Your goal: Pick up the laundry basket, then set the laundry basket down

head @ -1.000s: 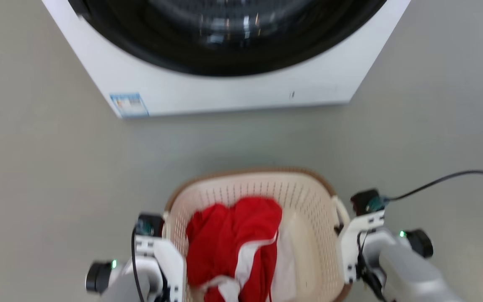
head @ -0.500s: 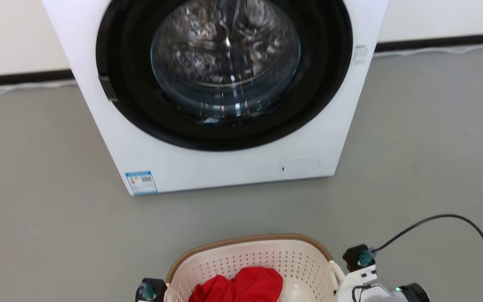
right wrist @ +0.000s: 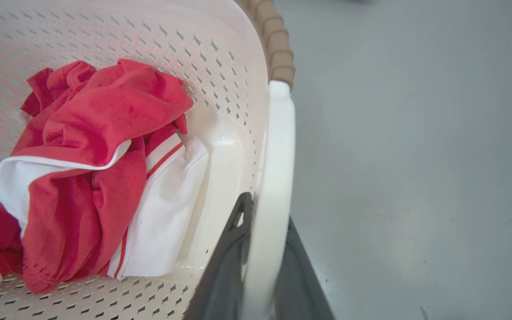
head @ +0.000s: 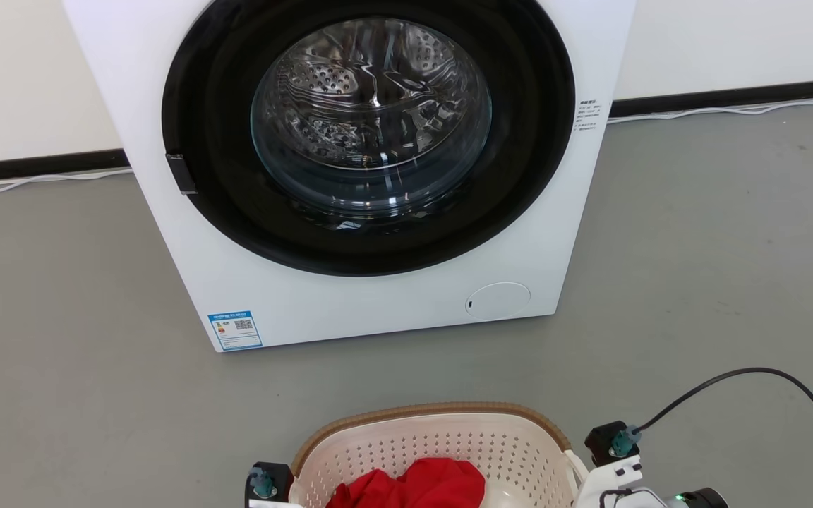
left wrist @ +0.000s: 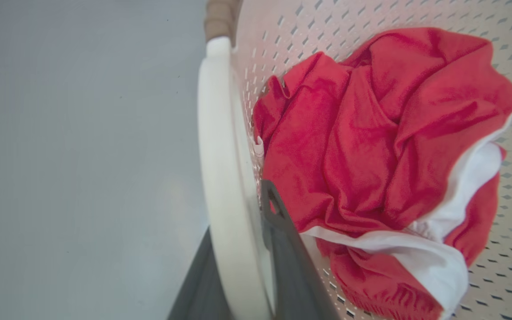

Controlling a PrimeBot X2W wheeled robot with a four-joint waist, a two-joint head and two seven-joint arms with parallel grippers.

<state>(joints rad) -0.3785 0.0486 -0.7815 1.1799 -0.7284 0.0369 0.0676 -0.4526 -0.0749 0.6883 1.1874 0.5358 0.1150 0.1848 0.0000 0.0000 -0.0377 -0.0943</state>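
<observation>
The laundry basket [head: 442, 441], cream perforated plastic with a brown woven-look rim, sits at the bottom of the head view in front of the washer. A red and white garment [left wrist: 371, 146] lies crumpled inside it. In the left wrist view my left gripper [left wrist: 242, 222] is shut on the basket's white left handle [left wrist: 218, 133], one dark finger on each side. My right gripper [right wrist: 267, 218] is likewise shut on the white right handle [right wrist: 278, 146]. In the head view the two wrist blocks [head: 265, 483] [head: 611, 444] flank the basket.
A white front-loading washer [head: 378, 310] with a round glass door [head: 371, 120] stands just beyond the basket. A black cable [head: 766, 372] loops from my right wrist over the grey floor [head: 717, 268]. A white wall with a dark baseboard [head: 731, 99] runs behind.
The head camera has tilted up: the washer door is now in full view and the basket and arms sit lower in the picture. Both wrists stay at the basket's sides.
</observation>
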